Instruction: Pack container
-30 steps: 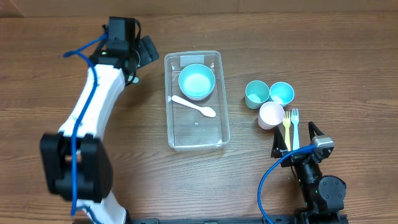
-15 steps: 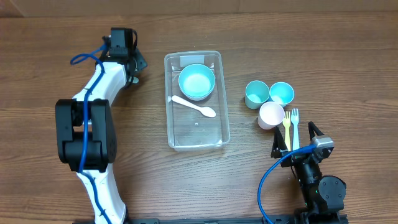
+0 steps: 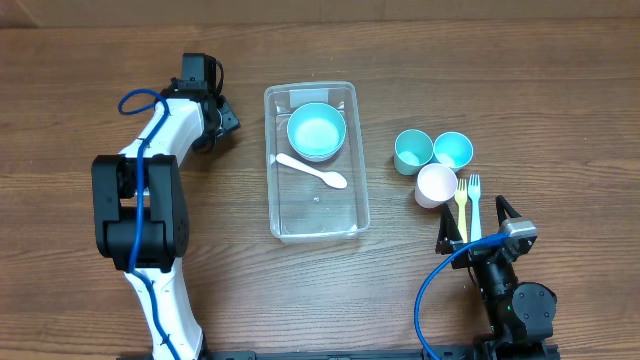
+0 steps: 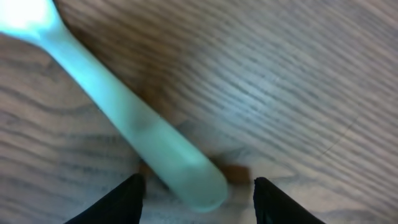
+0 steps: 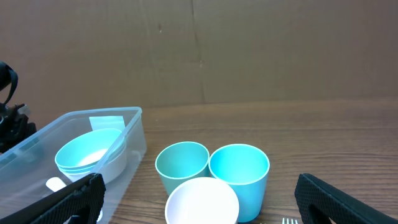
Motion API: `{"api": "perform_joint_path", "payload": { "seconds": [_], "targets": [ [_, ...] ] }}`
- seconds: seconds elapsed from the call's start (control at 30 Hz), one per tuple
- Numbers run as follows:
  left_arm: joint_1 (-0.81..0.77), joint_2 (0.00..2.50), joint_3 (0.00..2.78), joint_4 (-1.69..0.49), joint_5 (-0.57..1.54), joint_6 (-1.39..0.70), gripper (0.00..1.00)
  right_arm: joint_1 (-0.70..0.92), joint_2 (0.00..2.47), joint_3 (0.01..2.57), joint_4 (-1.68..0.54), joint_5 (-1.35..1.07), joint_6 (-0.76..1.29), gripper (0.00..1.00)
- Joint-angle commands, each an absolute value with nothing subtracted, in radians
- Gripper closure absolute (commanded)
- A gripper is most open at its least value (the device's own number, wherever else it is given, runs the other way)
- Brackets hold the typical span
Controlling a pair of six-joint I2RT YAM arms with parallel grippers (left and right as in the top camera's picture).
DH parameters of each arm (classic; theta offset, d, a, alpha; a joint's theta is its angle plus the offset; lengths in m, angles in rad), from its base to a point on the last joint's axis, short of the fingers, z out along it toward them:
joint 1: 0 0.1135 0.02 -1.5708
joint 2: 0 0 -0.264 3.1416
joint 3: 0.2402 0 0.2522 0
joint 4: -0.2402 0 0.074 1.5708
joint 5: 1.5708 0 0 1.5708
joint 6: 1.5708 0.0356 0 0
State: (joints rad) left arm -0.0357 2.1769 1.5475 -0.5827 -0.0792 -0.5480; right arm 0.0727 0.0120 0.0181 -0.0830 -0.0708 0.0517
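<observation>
At table centre: clear rectangular plastic tub (image 3: 315,212), holding light-blue round bowl (image 3: 317,131) and white plastic spoon (image 3: 312,172). Left gripper (image 4: 198,186): jaws apart, straddling pale green utensil handle (image 4: 137,134) on wooden table (image 4: 311,74), not touching it. Right gripper (image 3: 478,222): jaws wide, empty.

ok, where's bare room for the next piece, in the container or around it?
In the container, the half nearer the arm bases, past the white spoon, is bare; the far half holds blue bowls. On the table, a strip between container and cups is free. Crowded: cups and forks bunched together.
</observation>
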Motion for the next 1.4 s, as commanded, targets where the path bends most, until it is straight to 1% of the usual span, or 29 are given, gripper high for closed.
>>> {"api": "perform_joint_path", "payload": {
  "seconds": [0.0,0.1,0.2,0.37,0.4,0.6,0.83,0.97,1.23,1.37],
  "targets": [
    [-0.032,2.186,1.542,-0.598,-0.041,-0.554,0.42,0.070,0.003,0.008,-0.077,-0.062,0.049,0.00],
    [-0.032,2.164,1.543,-0.592,0.027,-0.554,0.43,0.070,0.003,0.008,-0.077,-0.062,0.049,0.00],
    [-0.032,2.107,1.544,-0.601,0.030,-0.566,0.44,0.070,0.003,0.008,-0.077,-0.062,0.049,0.00],
    [-0.035,2.011,1.544,-0.546,0.029,-0.573,0.43,0.070,0.003,0.008,-0.077,-0.062,0.049,0.00],
    [-0.038,2.010,1.544,-0.523,0.026,-0.573,0.41,0.070,0.003,0.008,-0.077,-0.062,0.049,0.00],
    [-0.040,2.090,1.543,-0.390,0.019,-0.573,0.32,0.070,0.003,0.008,-0.077,-0.062,0.049,0.00],
    [-0.040,2.199,1.543,-0.229,0.027,-0.568,0.32,0.070,0.003,0.008,-0.077,-0.062,0.049,0.00],
    [-0.040,2.201,1.543,-0.241,0.026,-0.548,0.33,0.070,0.003,0.008,-0.077,-0.062,0.049,0.00],
    [-0.039,2.202,1.542,-0.376,-0.015,-0.546,0.32,0.070,0.003,0.008,-0.077,-0.062,0.049,0.00],
    [-0.039,2.202,1.542,-0.442,-0.015,-0.547,0.33,0.070,0.003,0.008,-0.077,-0.062,0.049,0.00]
  ]
}}
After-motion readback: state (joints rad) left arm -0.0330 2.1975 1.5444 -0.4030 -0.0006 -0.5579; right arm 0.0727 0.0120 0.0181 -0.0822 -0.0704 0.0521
